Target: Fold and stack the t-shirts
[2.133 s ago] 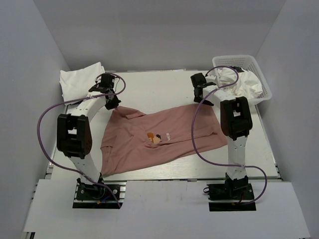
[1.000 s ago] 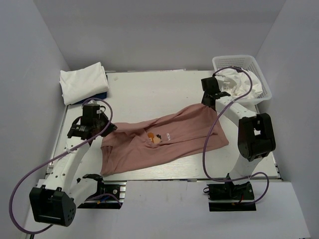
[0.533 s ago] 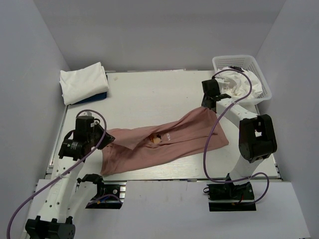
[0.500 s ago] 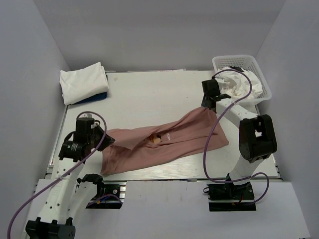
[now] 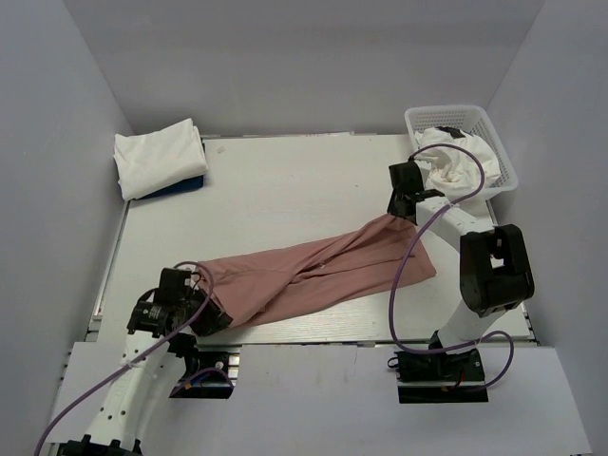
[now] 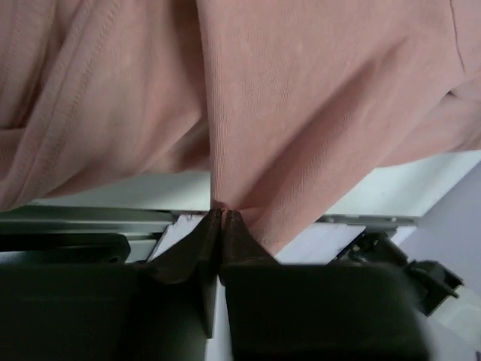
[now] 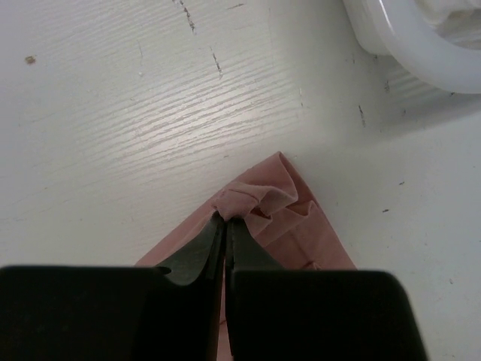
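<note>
Your left fingers [image 6: 188, 252] pinch one end of the dusty-pink cotton t-shirt [image 5: 313, 275], your right fingers [image 7: 197, 252] the other. It lies stretched across the white counter [image 5: 285, 190].

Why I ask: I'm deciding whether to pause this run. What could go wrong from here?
1. The right gripper pinches only a small bunched corner of the pink t-shirt; more pulling could slip it free.
2. The left gripper holds its fold at the near edge of the table, so cloth might slide off the front.
3. The shirt lies roped and twisted between them, so any fold made now would likely come out crooked.
</note>
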Motion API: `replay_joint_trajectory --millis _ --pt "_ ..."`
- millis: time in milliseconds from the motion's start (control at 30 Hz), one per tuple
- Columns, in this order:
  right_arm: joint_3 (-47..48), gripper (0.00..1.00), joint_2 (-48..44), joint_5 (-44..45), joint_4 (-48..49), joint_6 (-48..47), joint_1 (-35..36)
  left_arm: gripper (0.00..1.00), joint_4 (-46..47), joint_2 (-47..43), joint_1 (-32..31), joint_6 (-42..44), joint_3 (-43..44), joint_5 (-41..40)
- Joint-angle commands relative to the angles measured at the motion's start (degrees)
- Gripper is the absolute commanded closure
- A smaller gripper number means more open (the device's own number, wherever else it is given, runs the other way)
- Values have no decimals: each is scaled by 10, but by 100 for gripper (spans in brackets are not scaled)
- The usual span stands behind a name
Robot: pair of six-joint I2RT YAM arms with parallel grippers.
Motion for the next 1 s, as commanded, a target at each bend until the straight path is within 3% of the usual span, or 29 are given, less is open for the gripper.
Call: replay_joint_trajectory --millis 0,33,67,133,167,200,333,433,567,667,867,967 --pt "0 98 -18 -5 30 8 -4 78 -7 -19 -2 -14 -8 56" --pt "0 98 -16 0 30 8 -3 69 -7 -25 -2 -14 -8 56" --pt "0 97 -14 2 25 8 -2 48 -7 -25 -2 -14 -8 56" --pt "-8 96 -17 7 25 13 -2 24 -7 -25 -2 -14 -2 56" --pt "-10 96 -20 7 26 18 -1 6 -2 -20 -2 -9 12 43" --pt "-18 96 -19 6 30 20 -2 0 -2 -3 -2 -9 24 33" --pt "-38 96 -29 -5 46 23 -2 0 53 59 -2 14 90 4" --pt "-41 96 -36 -4 64 13 -2 0 152 104 -2 21 104 -20" --pt "-42 95 -42 10 97 -12 -2 0 267 271 -2 40 114 -31" --pt "-47 95 -48 18 110 -21 -4 0 315 347 -2 55 119 -47" --pt "-76 92 -68 13 136 -28 -17 0 341 466 -2 63 125 -80" --pt "-91 80 -75 4 130 -11 -27 0 330 501 5 63 125 -108"
